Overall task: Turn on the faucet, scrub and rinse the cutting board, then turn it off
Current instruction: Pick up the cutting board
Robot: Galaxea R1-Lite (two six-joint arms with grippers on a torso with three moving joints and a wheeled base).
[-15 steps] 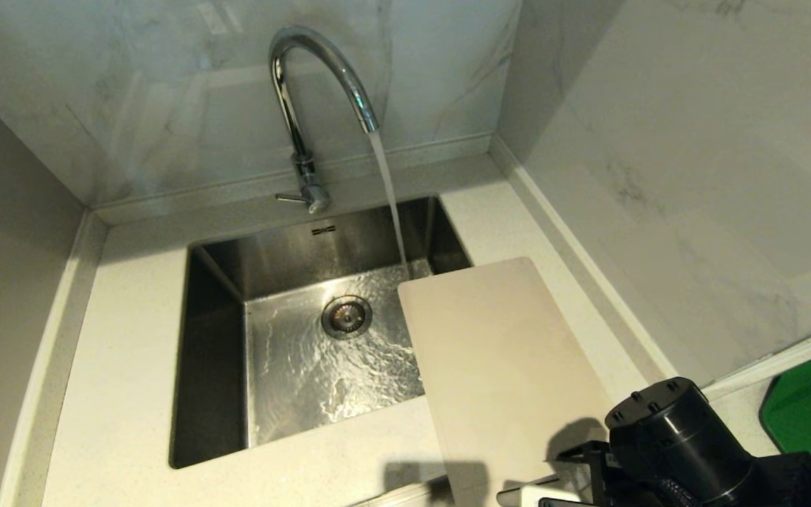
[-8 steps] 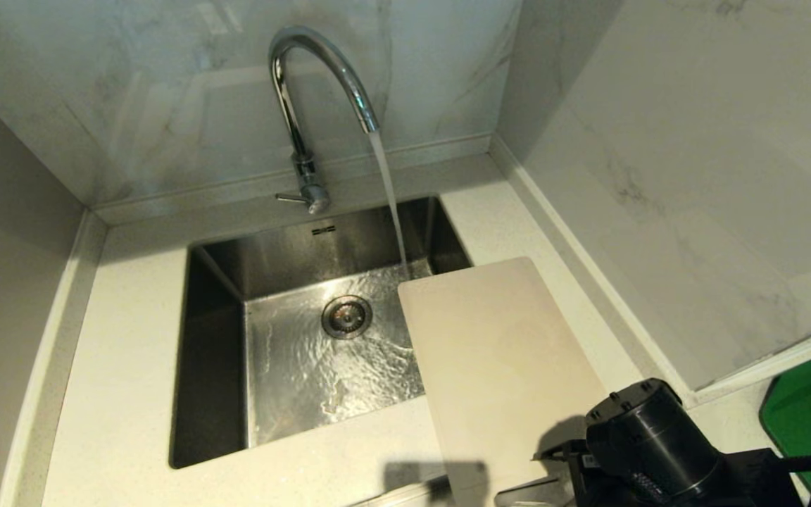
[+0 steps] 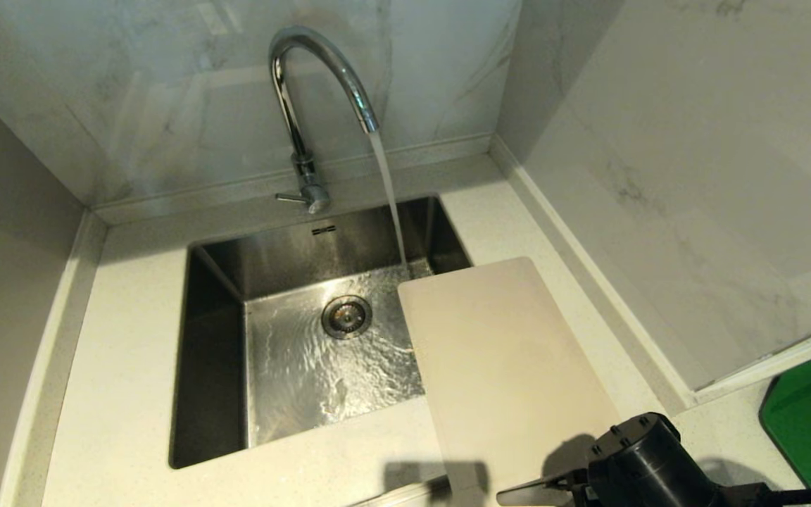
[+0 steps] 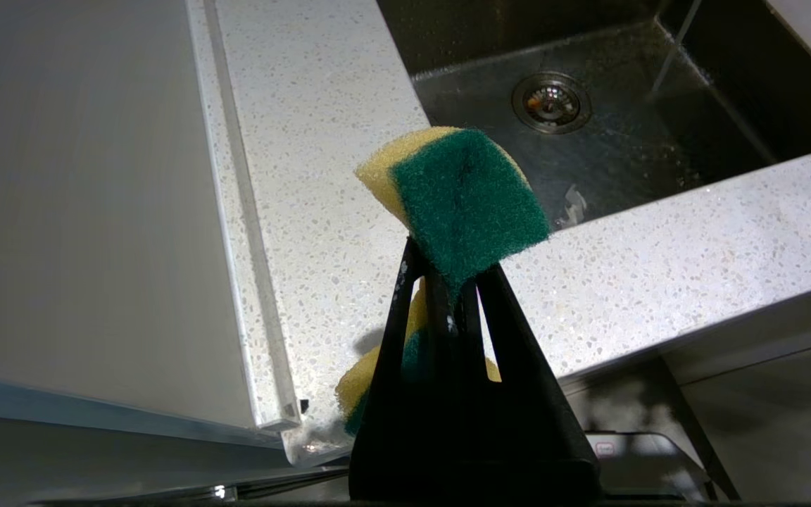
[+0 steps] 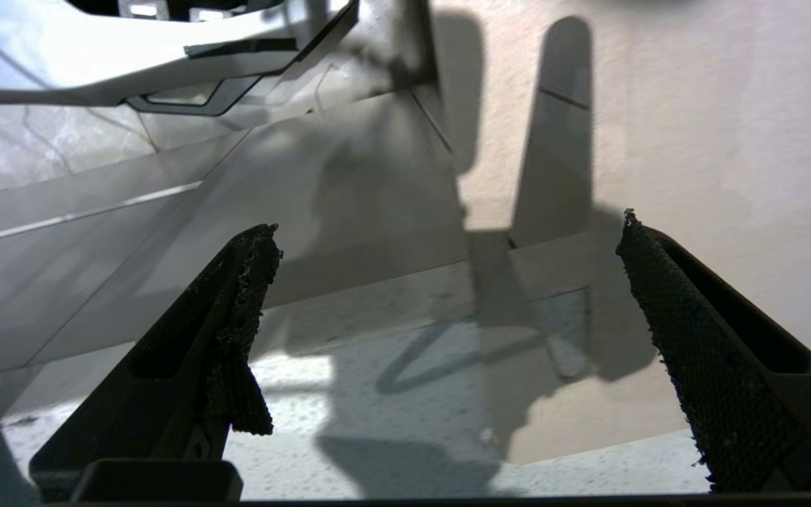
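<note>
Lower now, right gripper (image 5: 448,232) gapes above cutting board (image 3: 504,366); left gripper (image 4: 448,296) pinches sponge (image 4: 465,201).

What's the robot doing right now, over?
Faucet running. Left gripper shut on sponge. Right gripper open over near end of cutting board. Nothing in the way.

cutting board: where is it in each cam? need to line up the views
Head view: cutting board lies right of the sink, one corner overhanging the basin.
Left wrist view: not in it.
Right wrist view: the pale surface beyond the open right gripper.
Shared landmark: the speckled countertop.
</note>
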